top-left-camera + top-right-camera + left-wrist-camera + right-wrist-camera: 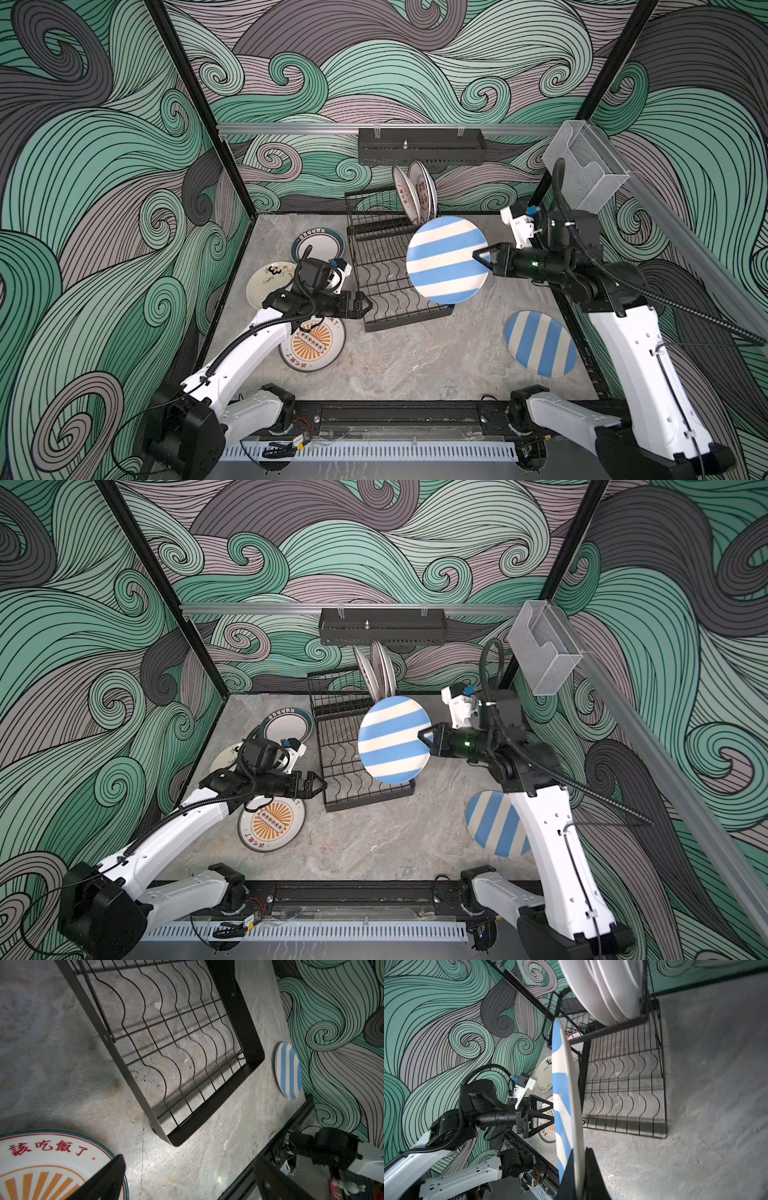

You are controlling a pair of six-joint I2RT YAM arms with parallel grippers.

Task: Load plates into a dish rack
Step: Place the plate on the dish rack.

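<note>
Gripping a striped plate near the dish rack: right end effector; left end effector released.

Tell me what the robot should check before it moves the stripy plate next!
1. Grip: the right gripper is shut on the rim of the round blue-and-cream striped plate: ok.
2. Free slots: the black wire dish rack has empty upper slots beside the three whitish plates standing there: ok.
3. Lined up: the held plate hangs in the air near the rack's lower grid, not at an upper slot: not ok.
4. Way clear: the left gripper is open, empty and apart from the held plate: ok.
5. Grip firm enough not to slip: cannot tell.
</note>
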